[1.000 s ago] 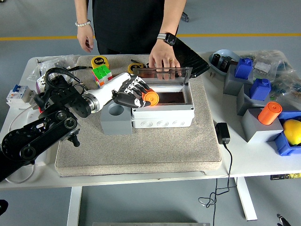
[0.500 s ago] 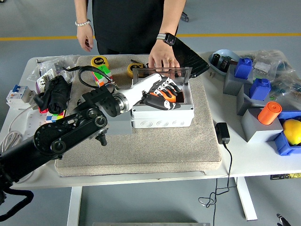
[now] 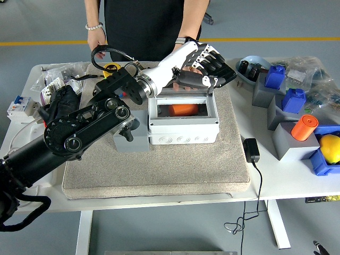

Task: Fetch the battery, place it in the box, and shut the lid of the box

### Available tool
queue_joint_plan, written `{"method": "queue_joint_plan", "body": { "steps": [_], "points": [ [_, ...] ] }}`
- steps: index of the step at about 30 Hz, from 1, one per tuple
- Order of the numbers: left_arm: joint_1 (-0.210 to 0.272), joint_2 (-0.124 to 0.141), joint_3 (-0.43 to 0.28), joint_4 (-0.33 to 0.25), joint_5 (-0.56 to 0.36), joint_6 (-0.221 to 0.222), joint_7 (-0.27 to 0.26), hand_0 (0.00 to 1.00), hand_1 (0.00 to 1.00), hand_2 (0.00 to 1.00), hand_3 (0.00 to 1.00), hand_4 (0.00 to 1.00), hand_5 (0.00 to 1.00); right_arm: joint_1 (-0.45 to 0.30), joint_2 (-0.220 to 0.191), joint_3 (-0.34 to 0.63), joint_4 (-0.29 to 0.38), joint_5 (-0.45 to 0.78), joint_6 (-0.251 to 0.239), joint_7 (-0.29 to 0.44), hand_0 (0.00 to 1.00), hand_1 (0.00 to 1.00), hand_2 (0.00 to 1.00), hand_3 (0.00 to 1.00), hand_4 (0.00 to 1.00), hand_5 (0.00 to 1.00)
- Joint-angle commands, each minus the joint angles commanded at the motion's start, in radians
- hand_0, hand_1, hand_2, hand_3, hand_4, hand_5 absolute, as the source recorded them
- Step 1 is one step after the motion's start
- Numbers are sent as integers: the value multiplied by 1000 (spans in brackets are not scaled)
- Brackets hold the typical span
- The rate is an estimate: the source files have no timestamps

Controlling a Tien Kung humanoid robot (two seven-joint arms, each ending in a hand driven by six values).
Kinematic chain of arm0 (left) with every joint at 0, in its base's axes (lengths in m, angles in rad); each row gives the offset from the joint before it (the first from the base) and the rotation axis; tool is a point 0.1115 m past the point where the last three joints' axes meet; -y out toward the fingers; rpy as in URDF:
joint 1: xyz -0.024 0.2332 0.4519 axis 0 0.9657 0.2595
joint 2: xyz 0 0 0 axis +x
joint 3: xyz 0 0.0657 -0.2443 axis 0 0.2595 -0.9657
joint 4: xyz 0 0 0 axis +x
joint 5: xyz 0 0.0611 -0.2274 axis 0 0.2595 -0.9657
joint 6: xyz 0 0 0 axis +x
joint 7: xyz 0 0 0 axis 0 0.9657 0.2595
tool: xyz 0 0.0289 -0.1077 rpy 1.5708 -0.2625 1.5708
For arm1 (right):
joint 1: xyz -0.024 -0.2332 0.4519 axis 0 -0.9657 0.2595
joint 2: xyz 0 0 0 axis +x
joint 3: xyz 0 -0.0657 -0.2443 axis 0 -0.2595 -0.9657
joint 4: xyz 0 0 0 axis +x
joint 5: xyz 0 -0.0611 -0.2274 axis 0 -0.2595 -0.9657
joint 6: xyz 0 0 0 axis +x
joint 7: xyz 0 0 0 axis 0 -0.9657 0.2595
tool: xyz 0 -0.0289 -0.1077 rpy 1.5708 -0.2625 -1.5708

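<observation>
An orange battery (image 3: 184, 109) lies on its side inside the white box (image 3: 183, 129), which sits on the beige mat (image 3: 159, 164). The box's clear lid (image 3: 159, 94) stands upright along the back edge. My left hand (image 3: 204, 66) hovers above and just behind the lid's top edge. Its fingers are loosely spread and hold nothing. A person stands at the far side; one hand with a watch (image 3: 181, 40) is behind my hand and mostly hidden, and the other hand (image 3: 97, 44) hangs at the person's side. My right arm is out of view.
A grey holder block (image 3: 130, 139) stands left of the box. At the right are grey and blue blocks, a second orange battery (image 3: 304, 127), a yellow ball (image 3: 330, 147) and a black adapter (image 3: 251, 150) with its cable. A tape measure (image 3: 110, 68) and clutter lie at the back left.
My left hand carried the battery over the box, let it go inside, then rose up and back to the lid's top edge. The battery now rests in the box.
</observation>
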Motion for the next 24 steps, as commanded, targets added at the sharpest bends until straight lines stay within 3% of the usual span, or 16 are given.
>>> {"method": "queue_joint_plan", "body": {
  "steps": [2,3,9,14,15,20,21,24],
  "points": [
    [-14,-3,1,32,54,-11,14,752,762,690,636,874,125,0,0,-2,0,3,1,0,659,638,638,535,875,440],
    [-18,-3,3,44,77,-17,22,873,852,813,772,919,351,0,0,-2,0,3,0,0,660,638,638,535,875,440],
    [-34,-2,21,115,211,-21,54,877,853,809,785,920,382,1,0,-3,0,1,0,1,660,638,639,535,874,442],
    [-33,6,23,116,276,-45,96,877,853,809,785,920,382,-1,0,2,0,2,0,2,660,638,639,535,874,442],
    [-33,7,22,115,283,-50,103,847,814,782,747,921,388,0,0,3,0,1,0,1,660,638,639,535,874,442],
    [-38,15,14,94,341,-119,186,847,814,782,747,921,388,0,0,5,1,-6,-2,1,660,638,639,535,874,442],
    [-38,17,13,89,347,-134,202,736,732,721,675,922,392,0,0,6,2,-7,-2,2,659,638,638,534,873,444],
    [-34,25,7,68,353,-174,240,736,732,721,675,922,392,-1,0,10,2,-8,-2,3,659,638,638,534,873,444]
  ]
}}
